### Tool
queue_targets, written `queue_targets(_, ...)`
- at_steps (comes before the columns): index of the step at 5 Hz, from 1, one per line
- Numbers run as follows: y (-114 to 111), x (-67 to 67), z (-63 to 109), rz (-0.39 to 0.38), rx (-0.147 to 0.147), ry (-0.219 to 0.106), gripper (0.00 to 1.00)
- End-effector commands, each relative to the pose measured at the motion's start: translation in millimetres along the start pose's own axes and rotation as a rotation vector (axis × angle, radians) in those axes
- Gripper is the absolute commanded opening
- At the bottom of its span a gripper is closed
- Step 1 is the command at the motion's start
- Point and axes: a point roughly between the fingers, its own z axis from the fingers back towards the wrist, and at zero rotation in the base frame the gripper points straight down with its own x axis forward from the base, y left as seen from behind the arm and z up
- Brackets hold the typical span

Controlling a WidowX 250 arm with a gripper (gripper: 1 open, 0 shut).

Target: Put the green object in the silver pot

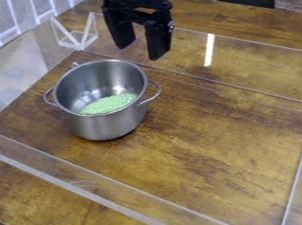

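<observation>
Green object (107, 105) lies flat on the bottom of the silver pot (102, 99), well below the jaws and off to their lower left. It sits free, nothing touching it, so the placement reads as done. The pot stands upright on the wooden table (223, 128), one loop handle showing at its left, rim unobstructed.

Gripper (136, 38) hangs above and behind the pot, pointing down, jaws spread wide and empty. That suits a release already made: nothing left to carry, fingers clear of the rim. A clear plastic barrier (66, 178) borders the work area, its back panel near the jaws in view.
</observation>
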Motion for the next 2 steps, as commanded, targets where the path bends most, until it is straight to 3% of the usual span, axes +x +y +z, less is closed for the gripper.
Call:
queue_targets(1, -5.4, 4.0, 35.6, 0.038, 0.036, -0.092, 1.0)
queue_targets(2, -10.6, 8.1, 22.4, 0.007, 0.025, -0.085, 1.0)
